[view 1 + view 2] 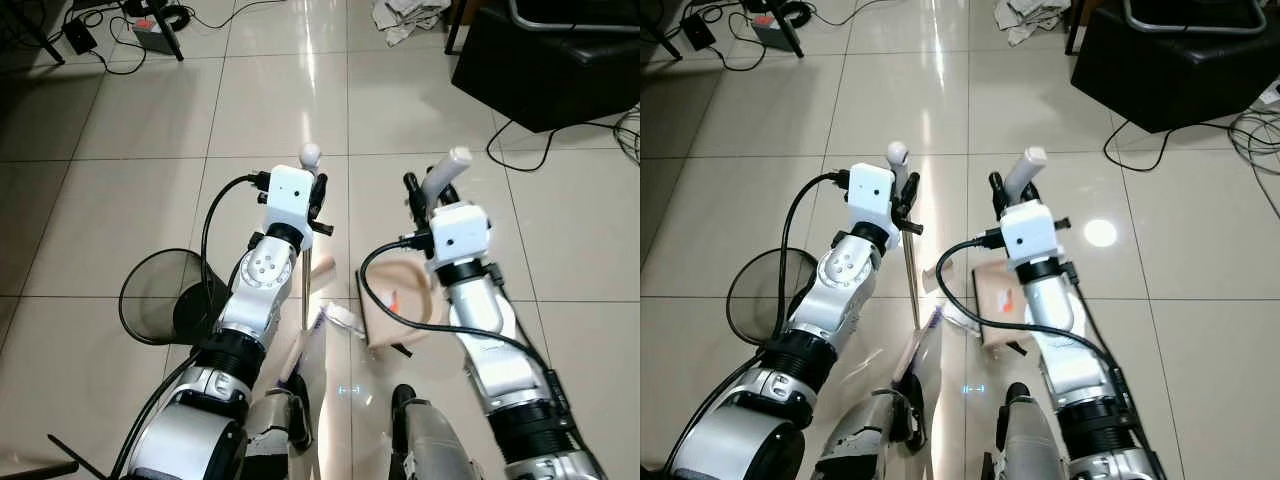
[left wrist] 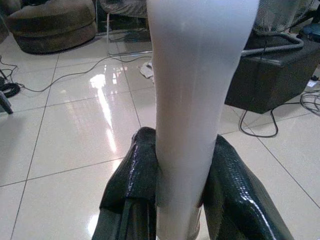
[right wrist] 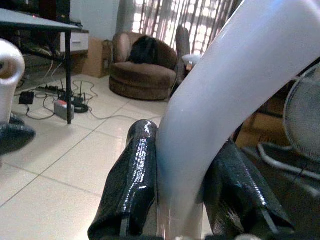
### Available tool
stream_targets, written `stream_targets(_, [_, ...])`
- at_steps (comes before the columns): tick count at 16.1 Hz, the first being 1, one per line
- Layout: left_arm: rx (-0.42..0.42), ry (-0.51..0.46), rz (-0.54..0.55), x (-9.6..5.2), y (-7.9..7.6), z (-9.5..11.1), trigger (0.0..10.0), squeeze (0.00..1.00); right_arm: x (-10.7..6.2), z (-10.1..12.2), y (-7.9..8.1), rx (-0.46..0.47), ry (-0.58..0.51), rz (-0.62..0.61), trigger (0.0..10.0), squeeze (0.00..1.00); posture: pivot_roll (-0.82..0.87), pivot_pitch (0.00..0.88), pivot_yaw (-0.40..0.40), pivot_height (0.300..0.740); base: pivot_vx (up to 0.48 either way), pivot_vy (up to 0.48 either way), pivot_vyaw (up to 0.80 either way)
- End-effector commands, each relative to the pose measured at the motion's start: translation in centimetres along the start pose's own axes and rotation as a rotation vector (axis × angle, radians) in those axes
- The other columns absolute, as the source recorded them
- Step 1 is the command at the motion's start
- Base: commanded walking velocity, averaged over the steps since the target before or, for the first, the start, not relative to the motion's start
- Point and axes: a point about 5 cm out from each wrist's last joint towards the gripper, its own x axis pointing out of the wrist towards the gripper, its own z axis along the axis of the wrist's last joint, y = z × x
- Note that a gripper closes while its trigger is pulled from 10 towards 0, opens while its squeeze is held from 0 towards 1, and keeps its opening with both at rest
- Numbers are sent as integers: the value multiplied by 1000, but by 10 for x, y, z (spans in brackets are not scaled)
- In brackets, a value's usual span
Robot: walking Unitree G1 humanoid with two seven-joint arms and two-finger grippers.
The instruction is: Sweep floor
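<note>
A black wire-mesh wastebasket [image 1: 160, 297] stands on the glossy beige tiled floor [image 1: 130, 190] at far left. Beside it, the left gripper [image 2: 180, 170] grasps the white-capped metal broom handle [image 1: 307, 235], held upright, fingers [image 2: 135, 175] clenched on it. The right gripper [image 3: 185, 185] grasps the curved white dustpan handle [image 1: 446, 172]; the beige plastic dustpan [image 1: 395, 300] rests on the floor between the arms.
</note>
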Motion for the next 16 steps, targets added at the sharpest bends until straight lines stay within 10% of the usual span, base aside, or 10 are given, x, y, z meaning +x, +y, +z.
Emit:
stream_targets(1, [-14,27,0,-2,-1,-7,10000,0,-2,7,0,-2,-27,11,10000,0,-5,309,119,740,0,0,0])
stream_targets(16, [-1,36,7,3,5,-9,10000,0,-14,7,-4,-99,28,85,10000,0,-15,298,126,740,0,0,0])
